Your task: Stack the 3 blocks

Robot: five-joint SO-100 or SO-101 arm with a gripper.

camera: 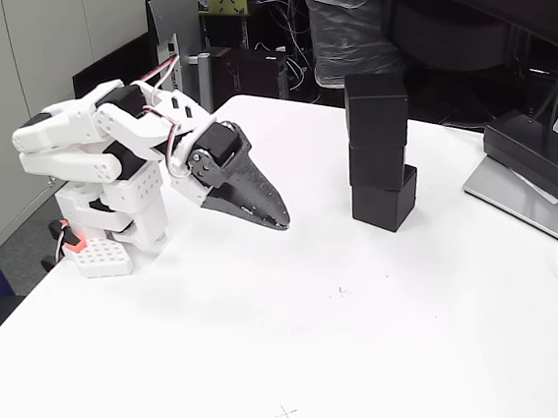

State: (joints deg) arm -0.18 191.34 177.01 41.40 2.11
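Three blocks stacked, gripper apart

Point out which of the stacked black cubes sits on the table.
The bottom cube: it alone rests on the white table, carrying the other two cubes.

bright even light | soft faint shadows | sharp, background perhaps dimmer

No text, label, brand or number is legible on anything here
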